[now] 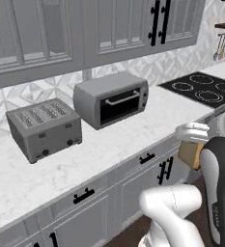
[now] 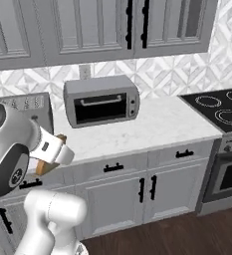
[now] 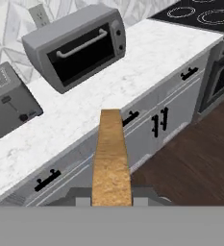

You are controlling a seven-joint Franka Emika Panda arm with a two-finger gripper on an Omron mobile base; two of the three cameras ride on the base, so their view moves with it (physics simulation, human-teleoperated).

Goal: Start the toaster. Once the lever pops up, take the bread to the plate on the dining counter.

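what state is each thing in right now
bread: held in the gripper, lifted out in front of the counter
gripper: shut on the bread
toaster: slots look empty, sitting on the counter
toaster oven: door shut
upper cabinets: doors shut
lower cabinet doors: shut

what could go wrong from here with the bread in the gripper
1. The bread is pinched only at its top end by the gripper and hangs far down, so a fast swing might lever it loose over the wood floor.
2. The hand hangs off the worktop edge, well clear of the drawer fronts; turning away is unlikely to clip them.
3. The plate isn't visible here, so the carry looks long.
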